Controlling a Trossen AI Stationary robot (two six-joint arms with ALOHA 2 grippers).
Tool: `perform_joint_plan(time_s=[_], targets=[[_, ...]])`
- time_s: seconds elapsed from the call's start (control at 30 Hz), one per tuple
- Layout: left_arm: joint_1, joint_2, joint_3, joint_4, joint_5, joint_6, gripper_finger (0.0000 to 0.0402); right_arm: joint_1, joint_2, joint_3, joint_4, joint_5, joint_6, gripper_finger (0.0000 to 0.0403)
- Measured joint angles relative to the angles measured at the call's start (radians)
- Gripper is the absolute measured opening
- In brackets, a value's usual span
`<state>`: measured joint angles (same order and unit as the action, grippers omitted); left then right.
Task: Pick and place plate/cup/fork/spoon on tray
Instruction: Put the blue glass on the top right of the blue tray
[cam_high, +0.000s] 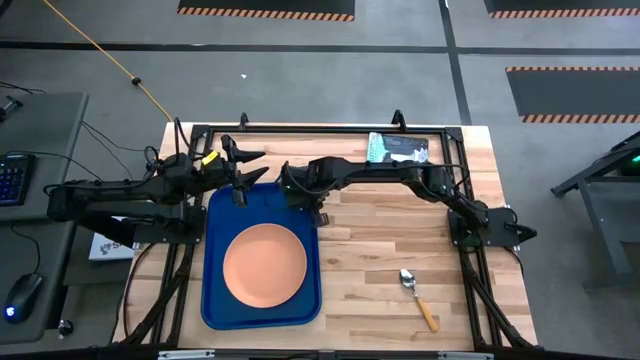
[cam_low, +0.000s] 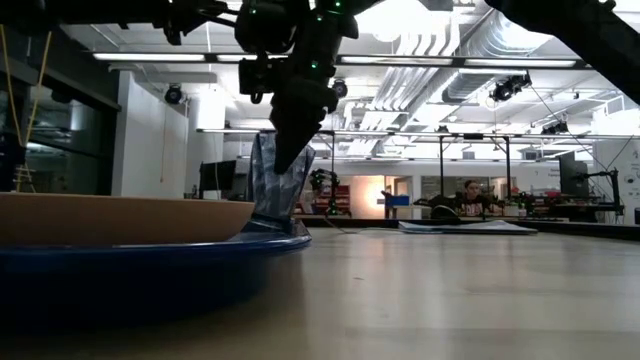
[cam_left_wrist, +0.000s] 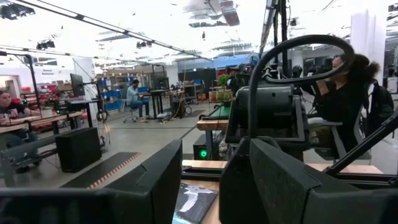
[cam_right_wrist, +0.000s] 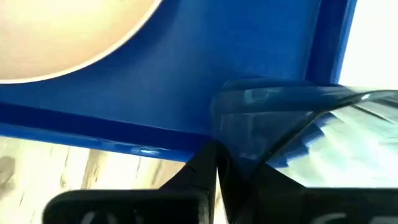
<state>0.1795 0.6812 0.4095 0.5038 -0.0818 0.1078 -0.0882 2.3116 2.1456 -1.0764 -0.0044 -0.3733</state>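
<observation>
The dark-blue tray (cam_high: 212, 300) lies at the table's left, and the peach-orange plate (cam_high: 264, 265) lies flat in it. My right gripper (cam_high: 303, 195) is over the tray's far right corner, shut on the dark see-through cup (cam_low: 275, 190). My left gripper (cam_high: 243, 165) is open and empty above the tray's far edge. The spoon (cam_high: 418, 298) lies flat on the bare table near the front right. The fork is out of view. My right gripper pinches the cup's wall at its upper rim (cam_right_wrist: 231, 163) between its two fingers (cam_low: 292, 130), which point down from above. The cup stands upright below them. Its bottom (cam_low: 278, 226) is down at the tray's far right corner; I cannot tell if it rests there.
A flat teal-and-black packet (cam_high: 397, 148) lies at the table's far edge. The bare wooden tabletop (cam_high: 390, 235) spreads right of the tray. A dark frame runs around the table's edges. People sit in the room beyond.
</observation>
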Motion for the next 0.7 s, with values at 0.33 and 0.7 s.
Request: perform_joint_plan(time_s=[0.33,0.7], targets=[[0.0,0.0,0.0,-0.001,0.0,0.0,0.0179,-0.005,0.0,0.0,0.035,-0.02,0.015,0.0027],[0.0,0.0,0.0,-0.002,0.0,0.0,0.0179,-0.005,0.0,-0.001,0.056,-0.022,0.035,0.0032]])
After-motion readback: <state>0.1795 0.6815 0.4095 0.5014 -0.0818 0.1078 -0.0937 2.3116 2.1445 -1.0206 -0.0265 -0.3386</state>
